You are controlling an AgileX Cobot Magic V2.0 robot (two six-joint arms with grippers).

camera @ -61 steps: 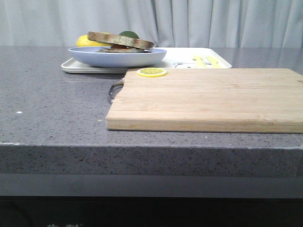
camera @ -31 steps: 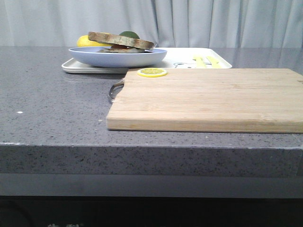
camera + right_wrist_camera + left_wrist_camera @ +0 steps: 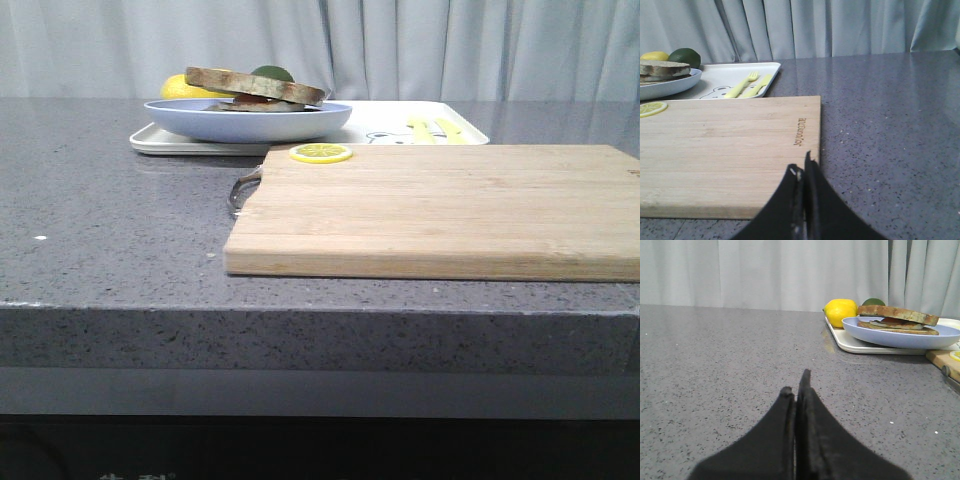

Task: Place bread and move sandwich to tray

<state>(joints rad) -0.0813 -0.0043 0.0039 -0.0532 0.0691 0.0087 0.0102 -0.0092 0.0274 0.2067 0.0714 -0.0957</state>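
The sandwich (image 3: 255, 88) lies on the light blue plate (image 3: 200, 121), topped by the thick bread (image 3: 230, 81). The plate stands on the left part of the white tray (image 3: 460, 132). In the left wrist view the sandwich (image 3: 897, 320), plate (image 3: 875, 336) and tray (image 3: 842, 342) show far off. In the right wrist view the bread (image 3: 662, 68), plate (image 3: 670, 86) and tray (image 3: 722, 75) show too. My left gripper (image 3: 796, 385) is shut and empty over the bare counter. My right gripper (image 3: 801, 167) is shut and empty over the near corner of the cutting board (image 3: 730, 145). Neither gripper shows in the front view.
A wooden cutting board (image 3: 440, 205) with a metal handle (image 3: 243, 187) lies in front of the tray; a lemon slice (image 3: 321, 153) sits on its far left corner. A lemon (image 3: 840, 312) and an avocado (image 3: 685, 56) sit behind the plate. A yellow fork and knife (image 3: 747, 85) lie on the tray.
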